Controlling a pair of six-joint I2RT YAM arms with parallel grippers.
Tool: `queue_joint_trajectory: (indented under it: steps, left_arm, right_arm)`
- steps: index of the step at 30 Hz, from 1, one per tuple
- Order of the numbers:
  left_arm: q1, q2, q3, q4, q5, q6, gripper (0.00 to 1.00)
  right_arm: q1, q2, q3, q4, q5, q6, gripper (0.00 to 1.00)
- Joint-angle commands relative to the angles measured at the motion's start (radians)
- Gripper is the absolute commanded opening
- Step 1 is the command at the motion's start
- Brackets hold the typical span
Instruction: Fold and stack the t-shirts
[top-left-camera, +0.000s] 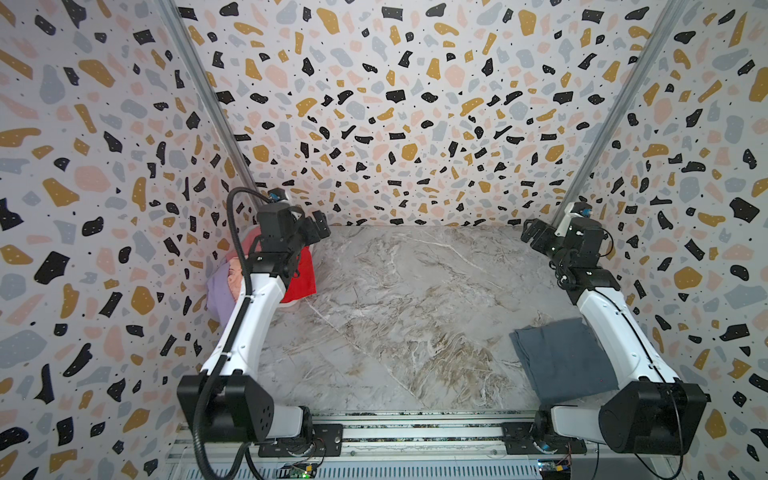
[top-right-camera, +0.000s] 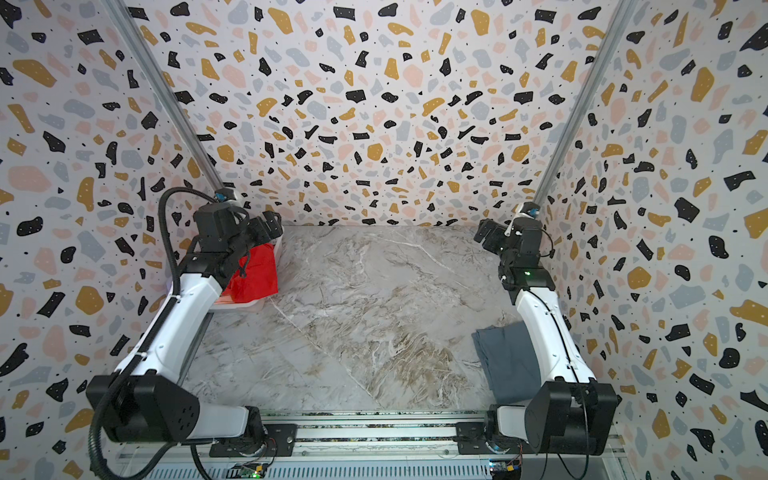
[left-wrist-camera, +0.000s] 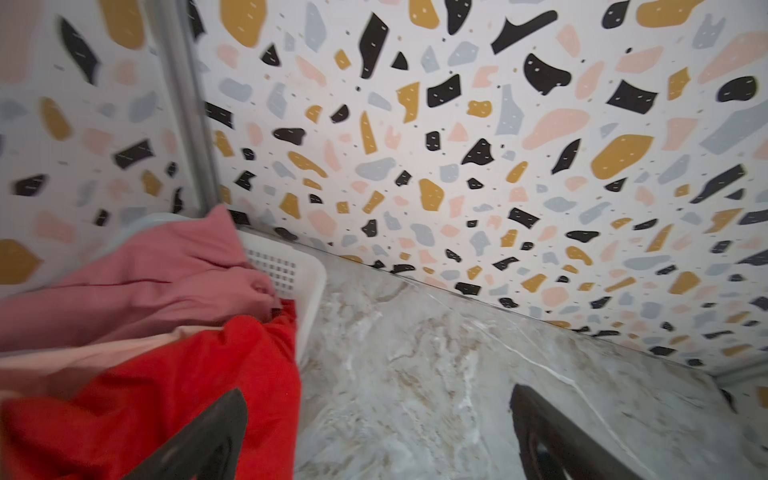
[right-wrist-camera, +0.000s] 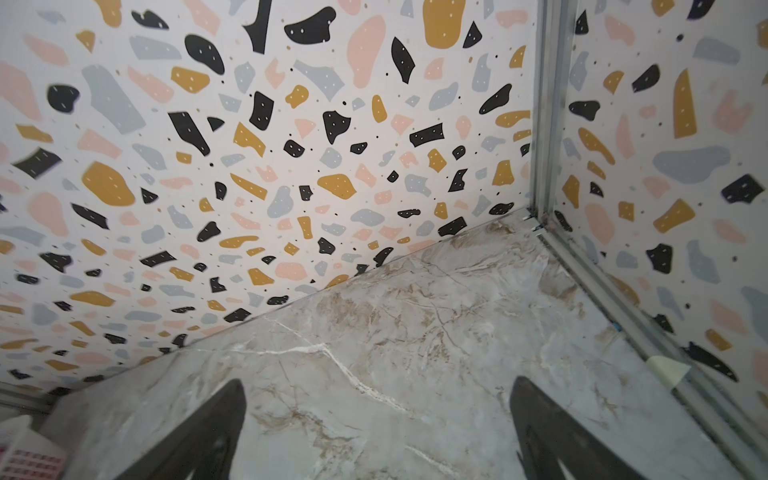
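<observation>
Slate grey-blue t-shirt (top-left-camera: 565, 361) lies folded flat at the near right corner of the worktop (top-left-camera: 395, 311), probably the base of the stack. Red t-shirt (left-wrist-camera: 166, 395), dusty pink t-shirt (left-wrist-camera: 145, 282), peach t-shirt (left-wrist-camera: 83, 357) and lavender t-shirt (top-left-camera: 218, 295) sit bunched in the white basket (left-wrist-camera: 291, 266) at the far left corner, unfolded. Left gripper (left-wrist-camera: 376, 395) is wide and empty, just beside the red one. Right gripper (right-wrist-camera: 378, 384) is wide and empty over the far right corner, well apart from every shirt.
</observation>
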Motion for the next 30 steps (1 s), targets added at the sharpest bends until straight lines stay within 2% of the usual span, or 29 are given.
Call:
queue_joint_trajectory:
  steps: [1,3,5,11,14,17,20,23,26,28,30]
  left_arm:
    - [0.008,-0.079,-0.230,0.253,-0.249,0.125,1.00]
    - [0.009,-0.133,-0.409,0.440,-0.296,0.154,1.00]
    - [0.009,-0.158,-0.530,0.551,-0.356,0.130,0.99]
    - [0.009,-0.098,-0.732,0.717,-0.367,0.092,1.00]
    - [0.009,-0.070,-0.826,0.828,-0.423,0.077,1.00]
    - [0.009,-0.028,-0.939,1.041,-0.437,0.152,1.00]
    - [0.009,0.033,-0.960,1.161,-0.468,0.193,1.00]
    - [0.010,0.098,-0.971,1.247,-0.367,0.224,1.00]
    - [-0.024,0.187,-1.015,1.424,-0.371,0.268,1.00]
    - [-0.046,0.169,-1.007,1.374,-0.404,0.279,1.00]
    - [-0.046,0.188,-1.005,1.391,-0.416,0.276,1.00]
  right_arm:
    - [0.070,-0.035,-0.118,0.147,0.197,-0.225,0.99]
    - [0.082,-0.042,-0.203,0.195,0.210,-0.264,0.99]
    - [0.082,-0.046,-0.267,0.215,0.226,-0.257,0.99]
    - [0.079,-0.041,-0.373,0.201,0.216,-0.250,0.99]
    - [0.075,-0.083,-0.465,0.323,0.181,-0.296,0.99]
    - [0.050,-0.102,-0.551,0.415,0.155,-0.290,0.99]
    - [0.021,-0.090,-0.583,0.428,0.158,-0.250,0.99]
    - [0.019,-0.089,-0.637,0.495,0.220,-0.236,0.99]
    - [0.016,-0.119,-0.732,0.594,0.247,-0.193,1.00]
    - [0.018,-0.150,-0.790,0.643,0.187,-0.196,0.99]
    - [0.019,-0.164,-0.847,0.719,0.185,-0.174,0.99]
